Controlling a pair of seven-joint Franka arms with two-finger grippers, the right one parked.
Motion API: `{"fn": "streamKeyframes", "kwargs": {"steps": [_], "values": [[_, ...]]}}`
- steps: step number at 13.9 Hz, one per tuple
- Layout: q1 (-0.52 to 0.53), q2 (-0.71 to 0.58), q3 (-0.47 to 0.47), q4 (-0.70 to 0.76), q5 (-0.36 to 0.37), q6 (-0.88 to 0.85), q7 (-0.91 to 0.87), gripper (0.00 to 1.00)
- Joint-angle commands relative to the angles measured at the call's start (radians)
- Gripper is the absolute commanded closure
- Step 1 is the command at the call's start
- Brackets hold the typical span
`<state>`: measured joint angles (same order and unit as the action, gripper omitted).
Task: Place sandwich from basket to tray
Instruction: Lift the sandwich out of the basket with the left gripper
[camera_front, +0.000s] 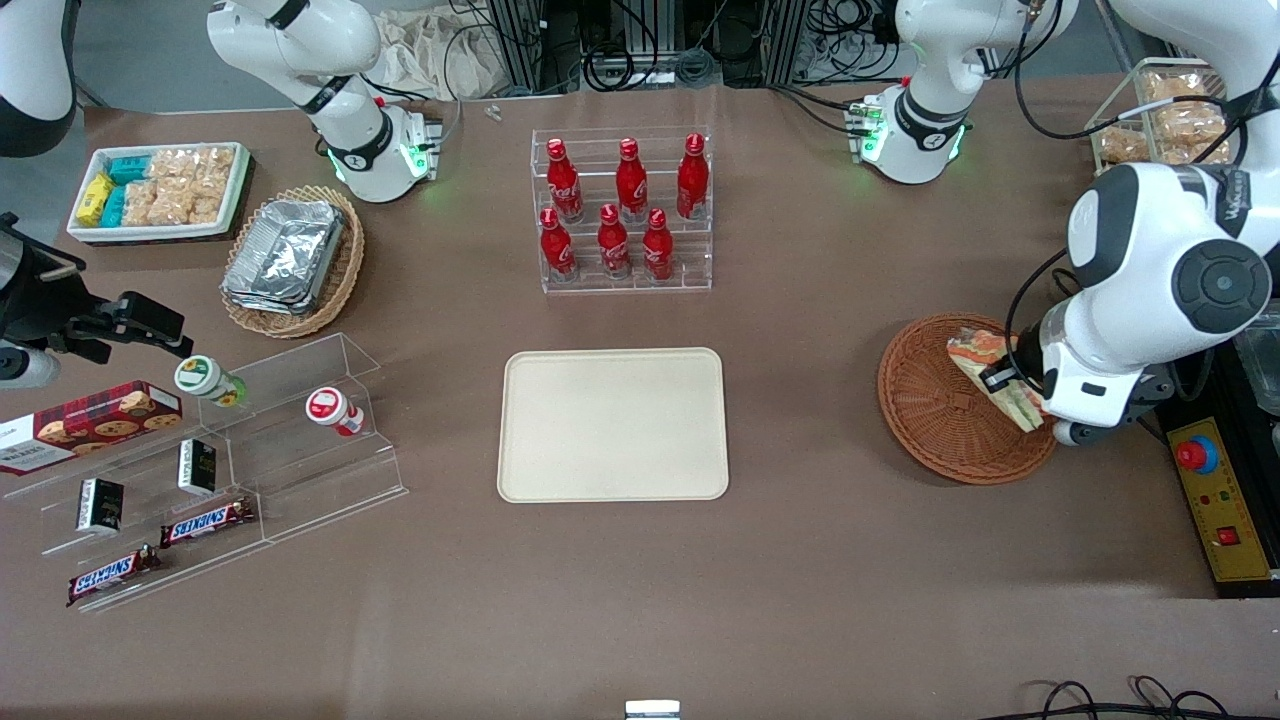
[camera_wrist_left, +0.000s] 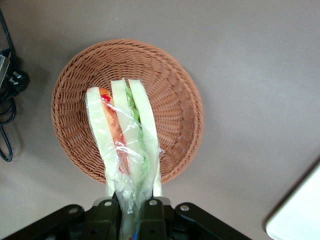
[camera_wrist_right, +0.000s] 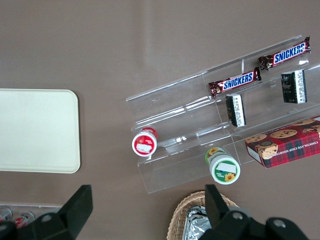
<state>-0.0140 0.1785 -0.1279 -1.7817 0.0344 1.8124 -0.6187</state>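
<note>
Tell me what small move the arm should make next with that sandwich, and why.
Probably carry it sideways toward the tray. The end effector is shut on the wrapped sandwich, which the wrist view shows held above the basket, so the pickup looks done. The tray lies bare, toward the middle of the table.

Bright even light, soft shadows, perhaps overhead

"SNICKERS" stood on two candy bars (camera_wrist_right: 235, 81) on the clear stepped rack (camera_wrist_right: 200, 115) — "WALKERS" on the tartan cookie box (camera_front: 88, 424) there, and "Coca-Cola" script on the red bottles (camera_front: 565, 183).
</note>
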Motion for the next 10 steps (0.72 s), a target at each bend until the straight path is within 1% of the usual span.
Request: {"fn": "streamKeyframes", "kwargs": {"steps": [1,5,8,10], "values": [[-0.007,0.013,-0.047,0.063,-0.002,-0.034,-0.015,1.00],[-0.008,0.016,-0.104,0.071,0.002,-0.018,-0.003,1.00],[-0.009,0.039,-0.185,0.073,0.004,0.045,-0.028,0.97],[-0.017,0.062,-0.213,0.073,-0.001,0.091,-0.039,0.95]]}}
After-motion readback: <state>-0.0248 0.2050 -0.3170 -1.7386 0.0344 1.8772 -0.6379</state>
